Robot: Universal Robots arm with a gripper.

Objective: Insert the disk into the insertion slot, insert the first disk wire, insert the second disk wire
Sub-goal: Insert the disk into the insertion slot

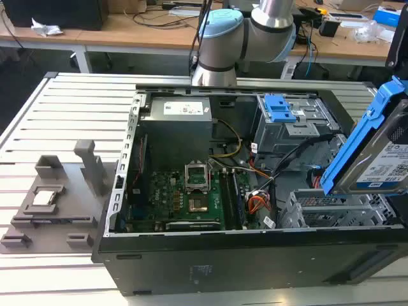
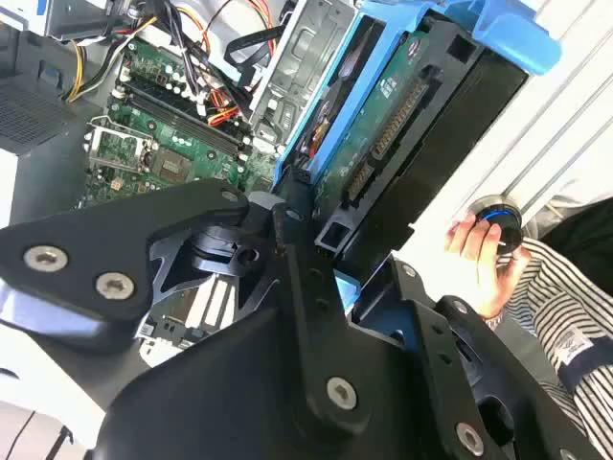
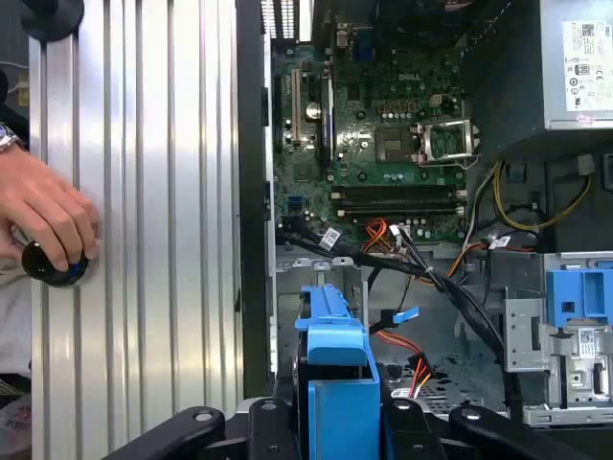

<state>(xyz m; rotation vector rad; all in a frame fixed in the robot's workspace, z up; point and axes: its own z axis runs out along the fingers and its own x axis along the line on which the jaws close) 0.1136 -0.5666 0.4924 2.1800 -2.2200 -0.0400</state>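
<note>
The disk (image 1: 382,159), a silver drive with a white label in a bright blue carrier, hangs tilted above the case at the exterior view's right. My gripper (image 2: 316,254) is shut on it, black fingers (image 2: 287,240) clamped on the carrier's end. In the first wrist view the carrier (image 3: 335,364) stands on edge in my gripper (image 3: 335,426). Below it sits the insertion slot (image 1: 331,210), a low grey perforated cage (image 3: 460,388), with nothing in it. Black and orange wires (image 1: 280,185) run beside the slot, and one ends in a blue plug (image 3: 407,314).
The open computer case (image 1: 191,261) lies on a slatted metal table (image 1: 70,121). A taller grey cage with a blue latch (image 1: 280,108) stands behind the slot. A person's hand (image 3: 48,220) holds a black knob on the table beside the case. Grey fixtures (image 1: 57,191) lie at the exterior view's left.
</note>
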